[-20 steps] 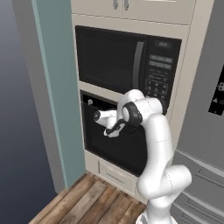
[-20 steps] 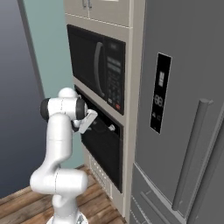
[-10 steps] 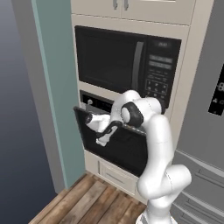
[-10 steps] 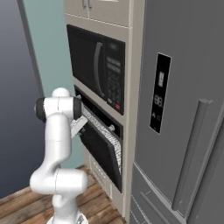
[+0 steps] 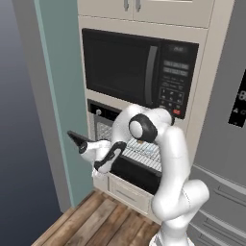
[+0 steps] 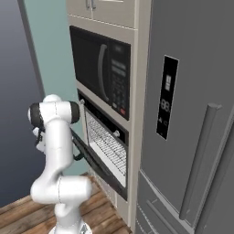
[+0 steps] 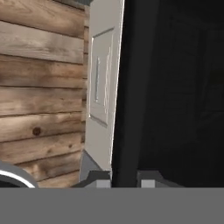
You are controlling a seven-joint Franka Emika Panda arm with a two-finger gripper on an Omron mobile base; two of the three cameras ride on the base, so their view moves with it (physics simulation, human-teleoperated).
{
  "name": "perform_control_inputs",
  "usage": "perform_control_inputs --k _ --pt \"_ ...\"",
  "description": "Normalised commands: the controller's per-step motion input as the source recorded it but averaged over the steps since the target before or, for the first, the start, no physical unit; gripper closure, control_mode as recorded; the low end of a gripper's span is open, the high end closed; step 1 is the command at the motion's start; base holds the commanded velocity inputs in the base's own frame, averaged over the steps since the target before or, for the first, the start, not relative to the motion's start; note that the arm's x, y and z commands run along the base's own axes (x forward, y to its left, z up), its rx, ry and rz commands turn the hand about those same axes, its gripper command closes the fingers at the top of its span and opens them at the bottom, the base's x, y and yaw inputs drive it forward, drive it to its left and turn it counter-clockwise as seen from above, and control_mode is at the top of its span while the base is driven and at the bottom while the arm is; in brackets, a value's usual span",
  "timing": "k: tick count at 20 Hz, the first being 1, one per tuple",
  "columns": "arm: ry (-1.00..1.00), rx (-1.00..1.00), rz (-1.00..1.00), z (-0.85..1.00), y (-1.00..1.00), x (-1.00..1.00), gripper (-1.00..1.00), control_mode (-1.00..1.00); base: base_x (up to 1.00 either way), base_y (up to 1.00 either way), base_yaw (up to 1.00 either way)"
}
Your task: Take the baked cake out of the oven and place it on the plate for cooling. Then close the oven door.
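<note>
The black built-in wall oven sits below the black microwave with a keypad, and its wide black drop-down door hangs pulled about halfway down, with the wire rack bared inside. From the left base camera the white arm reaches to about nine o'clock of its shoulder, and the claw is closed on the door's outer edge, where the black bar handle runs. From the right base camera the door slants out beside the arm, racks visible behind. The hand camera looks down the door's dark edge to the wooden plank floor and a pale drawer front.
</note>
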Motion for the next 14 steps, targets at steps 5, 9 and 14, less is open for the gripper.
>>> perform_control_inputs --k 5,9,14 --pt "0.2 -0.03 0.14 -1.0 1.0 -1.0 -1.0 -1.0 0.0 0.0 0.0" --pt "0.02 -0.01 0.12 -0.35 0.31 -0.81 -1.0 -1.0 0.0 0.0 0.0" --pt "-0.16 0.0 0.03 1.0 -0.02 -0.05 -1.0 -1.0 0.0 0.0 0.0"
